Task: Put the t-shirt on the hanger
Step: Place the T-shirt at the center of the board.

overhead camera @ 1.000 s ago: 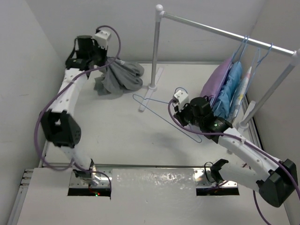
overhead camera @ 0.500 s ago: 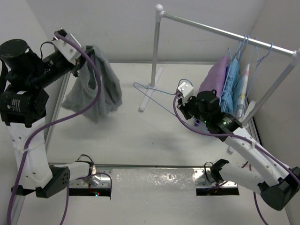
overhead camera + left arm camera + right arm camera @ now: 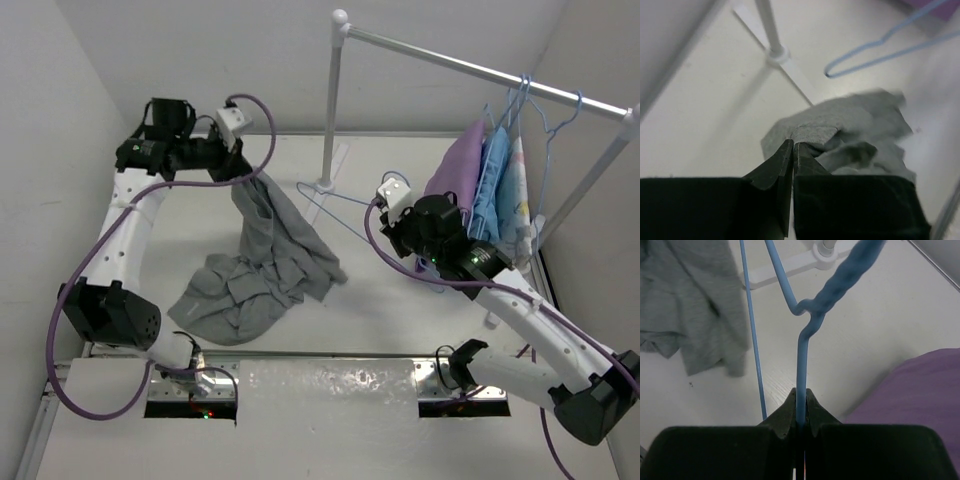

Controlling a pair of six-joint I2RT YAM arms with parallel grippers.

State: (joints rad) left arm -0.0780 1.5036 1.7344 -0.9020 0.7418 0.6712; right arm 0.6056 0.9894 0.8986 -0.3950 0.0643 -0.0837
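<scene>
We see the left gripper (image 3: pixel 792 147), clenched on the t-shirt (image 3: pixel 255 270), now lowering it tableward beside the hanger (image 3: pixel 800 365) pinched by the right gripper (image 3: pixel 800 397), ready for threading.

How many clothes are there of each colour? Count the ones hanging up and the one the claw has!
Grey: 1, the t-shirt, pinched in the left claw.
Purple: 1, the purple garment on the rail.
Blue: 1, the blue garment beside it.
Pale: 1, the pale patterned garment, partly hidden.
Total: 4.
</scene>
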